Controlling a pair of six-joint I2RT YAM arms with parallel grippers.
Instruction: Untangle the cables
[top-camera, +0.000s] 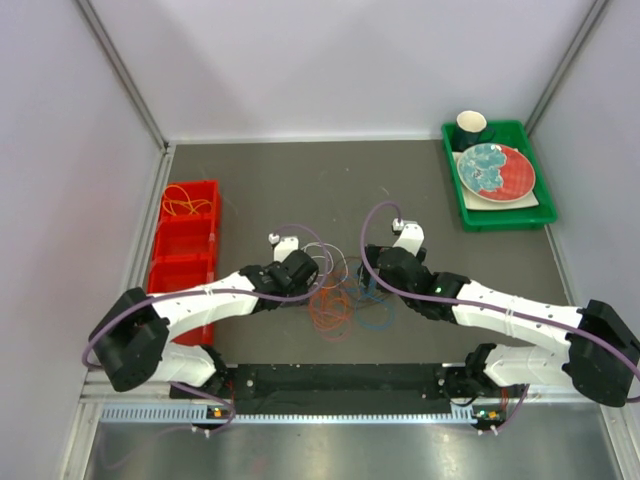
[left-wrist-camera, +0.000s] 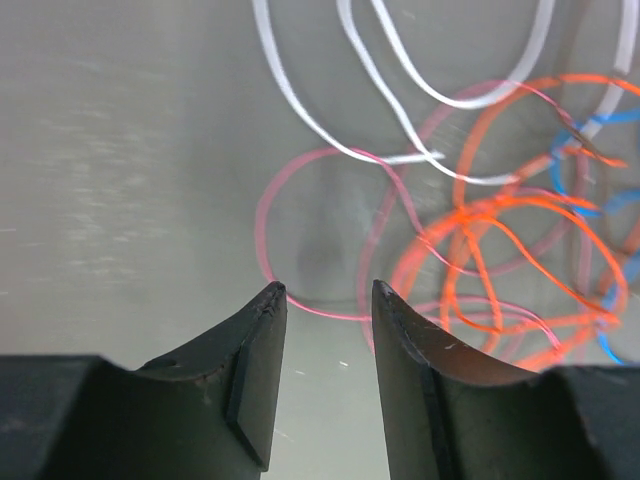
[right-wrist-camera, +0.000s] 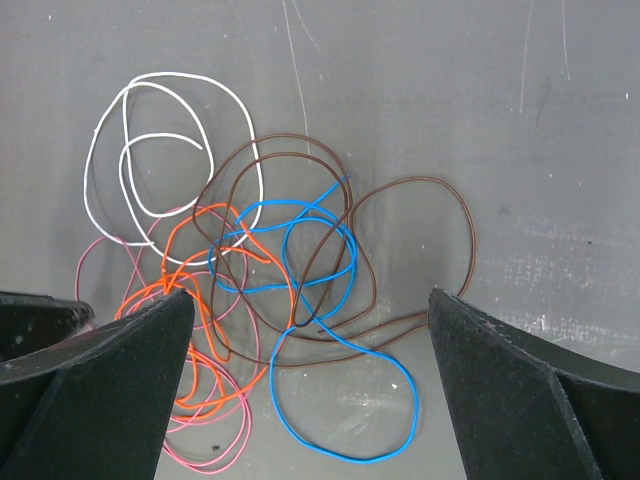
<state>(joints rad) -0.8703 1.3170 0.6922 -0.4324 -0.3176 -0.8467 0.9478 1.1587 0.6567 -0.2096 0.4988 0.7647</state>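
The cables (top-camera: 338, 300) lie in one tangle on the dark table between my two grippers. The right wrist view shows a white cable (right-wrist-camera: 178, 75), a brown one (right-wrist-camera: 471, 256), a blue one (right-wrist-camera: 416, 406), an orange one (right-wrist-camera: 200, 209) and a pink one (right-wrist-camera: 248, 421) crossing each other. My left gripper (left-wrist-camera: 328, 298) is low at the tangle's left edge, open by a narrow gap, and the pink cable (left-wrist-camera: 262, 215) runs across between its fingertips (left-wrist-camera: 275, 295). My right gripper (right-wrist-camera: 311, 296) hangs wide open above the blue and brown loops, holding nothing.
A red divided bin (top-camera: 185, 250) stands at the left with an orange-yellow wire (top-camera: 185, 205) in its far compartment. A green tray (top-camera: 500, 205) at the back right carries a plate and a dark cup (top-camera: 471, 125). Grey walls close off the table's sides.
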